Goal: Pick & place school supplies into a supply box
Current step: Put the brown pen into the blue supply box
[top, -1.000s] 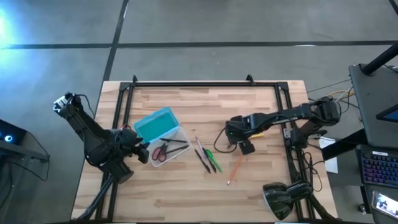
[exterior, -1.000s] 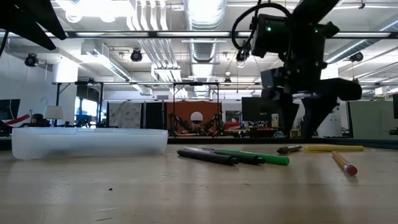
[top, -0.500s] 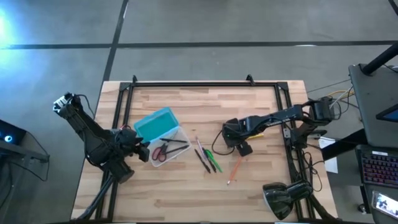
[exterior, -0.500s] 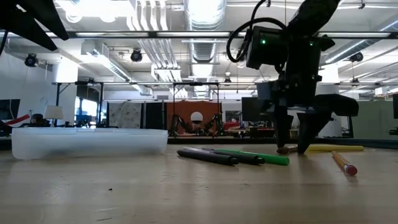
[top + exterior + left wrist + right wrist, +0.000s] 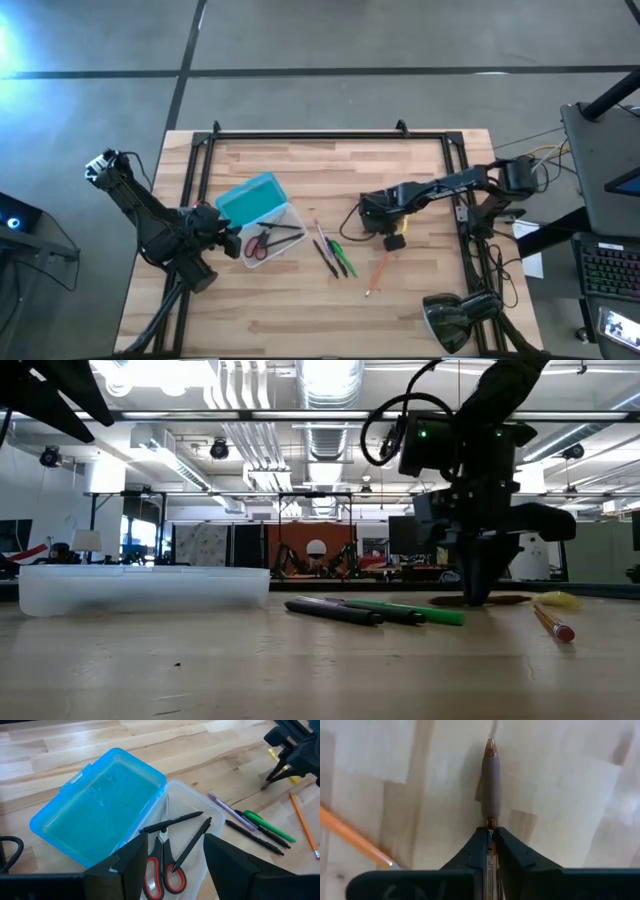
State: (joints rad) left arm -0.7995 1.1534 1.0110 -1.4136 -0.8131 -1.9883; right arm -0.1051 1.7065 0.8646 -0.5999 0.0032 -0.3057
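The wooden table sits in a big room with ceiling lights. The orange pencil lies nearest, then the green marker. The right gripper is squeezed tight on a brown pen. The left gripper, fingers apart, hangs over the supply box, with 2 dark pens and red scissors inside.

I count one supply box, one pair of red-handled scissors, one green marker, one orange pencil and one short yellow stick. I see six pens: two in the box, three on the table, and one pinched in my right gripper.
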